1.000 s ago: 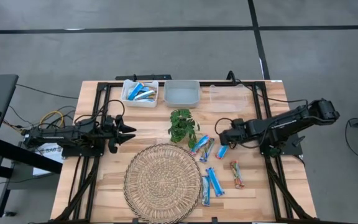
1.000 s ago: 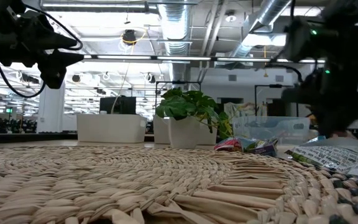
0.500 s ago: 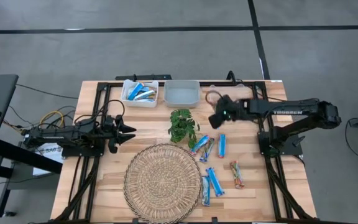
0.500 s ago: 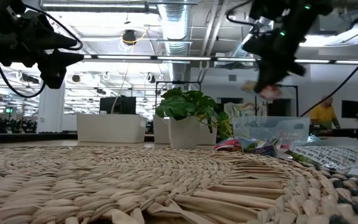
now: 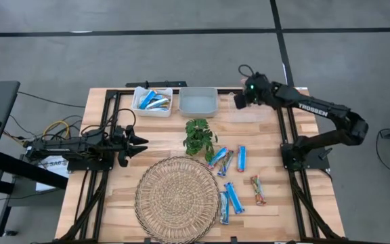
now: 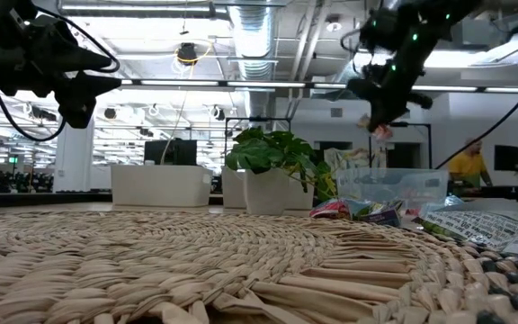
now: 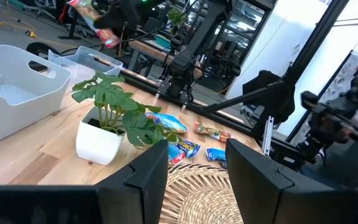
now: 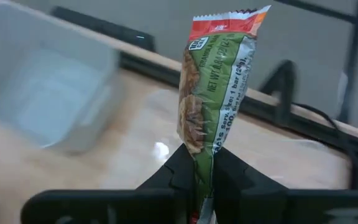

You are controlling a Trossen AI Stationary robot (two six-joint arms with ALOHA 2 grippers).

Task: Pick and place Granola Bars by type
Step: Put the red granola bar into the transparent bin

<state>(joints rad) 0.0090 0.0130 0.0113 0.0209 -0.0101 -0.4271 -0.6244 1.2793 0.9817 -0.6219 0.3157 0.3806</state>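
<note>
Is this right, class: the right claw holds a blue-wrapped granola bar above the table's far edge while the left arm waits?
Not quite. The bar shut in the right claw has a green wrapper with a red top, as the right wrist view shows. The rest stands: it is above the table's far edge, and the left claw waits.

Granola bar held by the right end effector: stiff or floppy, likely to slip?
Granola bar sticks out slantwise from the right end effector without sagging, so probably fairly stiff. Held nearer its middle; the glossy wrapper could slip. Likely light.
</note>
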